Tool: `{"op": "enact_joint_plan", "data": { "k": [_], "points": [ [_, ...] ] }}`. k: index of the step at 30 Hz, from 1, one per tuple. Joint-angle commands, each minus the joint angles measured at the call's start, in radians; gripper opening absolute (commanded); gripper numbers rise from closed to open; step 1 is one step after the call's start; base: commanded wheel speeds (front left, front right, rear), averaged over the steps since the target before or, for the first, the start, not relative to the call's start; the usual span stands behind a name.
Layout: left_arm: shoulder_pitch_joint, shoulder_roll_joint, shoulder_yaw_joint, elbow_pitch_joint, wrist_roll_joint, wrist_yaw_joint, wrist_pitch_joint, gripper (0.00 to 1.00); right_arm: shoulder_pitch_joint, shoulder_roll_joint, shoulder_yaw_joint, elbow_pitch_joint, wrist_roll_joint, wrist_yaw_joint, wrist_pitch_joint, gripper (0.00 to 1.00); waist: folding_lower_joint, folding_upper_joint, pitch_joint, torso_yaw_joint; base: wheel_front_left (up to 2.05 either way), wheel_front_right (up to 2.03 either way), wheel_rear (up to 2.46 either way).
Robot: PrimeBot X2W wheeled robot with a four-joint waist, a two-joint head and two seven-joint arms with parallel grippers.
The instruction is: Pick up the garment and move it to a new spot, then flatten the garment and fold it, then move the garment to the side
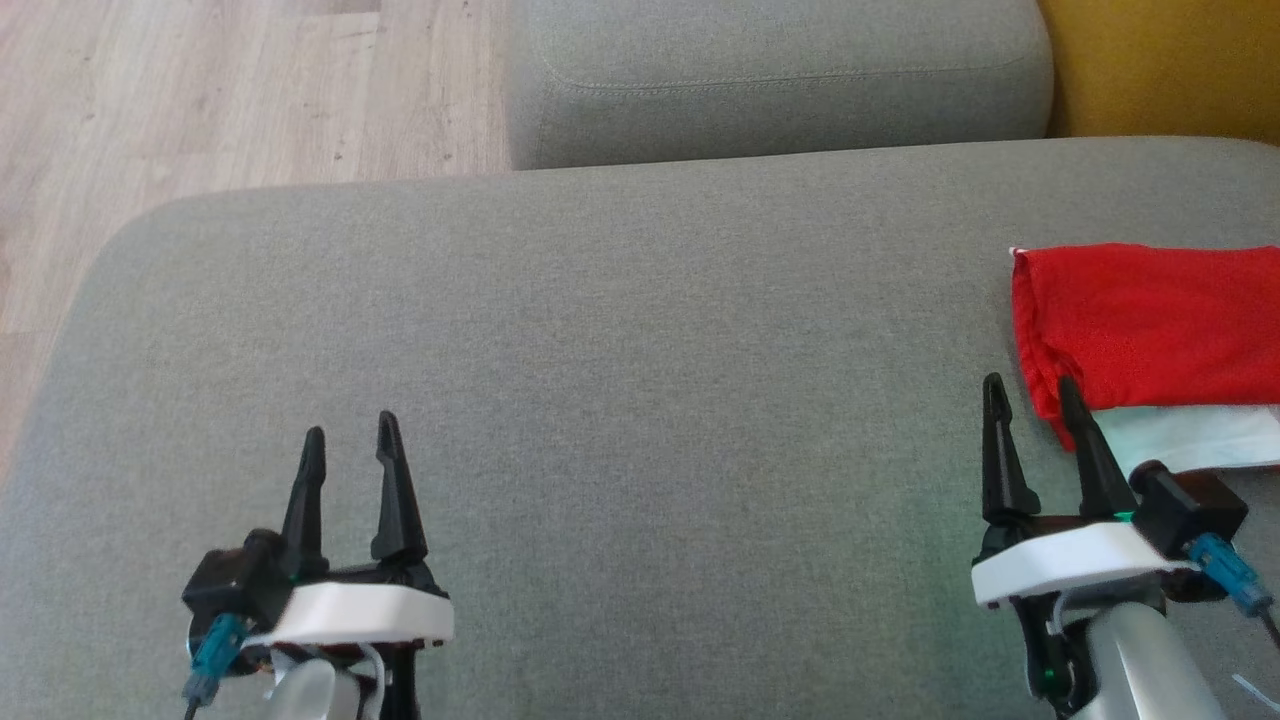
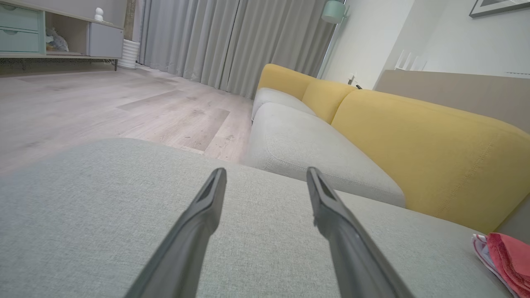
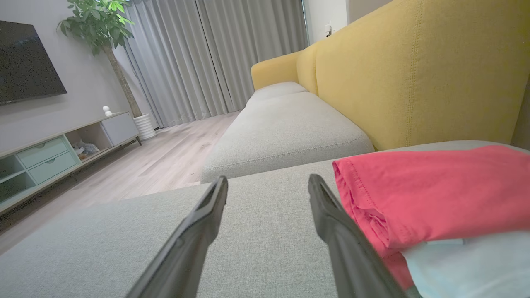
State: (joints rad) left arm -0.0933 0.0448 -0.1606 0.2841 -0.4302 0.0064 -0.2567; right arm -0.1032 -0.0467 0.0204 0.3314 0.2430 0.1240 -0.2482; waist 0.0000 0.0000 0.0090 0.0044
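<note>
Now | garment just right of right hand | unheld

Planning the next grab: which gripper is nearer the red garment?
Right. The right gripper is open beside the near-left corner of the red garment; the left gripper is far off across the grey cushion.

The cushion is viewed from overhead and skimmed low toward twelve o'clock from both wrists, the three-o'clock garment being shared.
</note>
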Motion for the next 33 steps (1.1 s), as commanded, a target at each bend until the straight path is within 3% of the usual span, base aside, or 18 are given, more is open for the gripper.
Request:
{"op": "enact_joint_plan", "data": {
  "k": [1,15,16,19,33],
  "points": [
    [-0.020,0.005,0.039,-0.034,0.005,0.009,-0.005,1.00,-0.032,-0.004,0.025,-0.031,-0.006,0.007,-0.013,1.00,0.0000,0.0000,-0.001,-0.001,0.00,0.00,0.00],
    [-0.011,0.005,0.041,-0.040,-0.018,0.013,-0.005,1.00,-0.032,-0.004,0.028,-0.009,-0.031,0.007,-0.013,1.00,0.0000,0.0000,0.001,-0.005,0.00,0.00,0.00],
    [0.019,0.000,0.003,-0.004,-0.020,0.009,0.000,0.00,0.000,0.000,0.004,0.022,-0.024,0.000,0.000,0.00,0.0000,0.0000,0.001,-0.005,0.00,0.00,0.00],
    [0.033,-0.001,0.000,0.039,-0.021,0.011,0.001,0.00,0.022,0.002,0.006,0.065,-0.023,0.000,0.002,0.00,0.0000,0.0000,0.001,-0.005,0.00,0.00,0.00],
    [0.028,0.000,0.029,0.032,-0.141,-0.005,0.040,0.00,0.019,0.002,-0.009,0.050,0.122,0.001,0.040,0.00,0.0000,0.0000,0.000,-0.005,0.00,0.00,0.00]
  ]
}}
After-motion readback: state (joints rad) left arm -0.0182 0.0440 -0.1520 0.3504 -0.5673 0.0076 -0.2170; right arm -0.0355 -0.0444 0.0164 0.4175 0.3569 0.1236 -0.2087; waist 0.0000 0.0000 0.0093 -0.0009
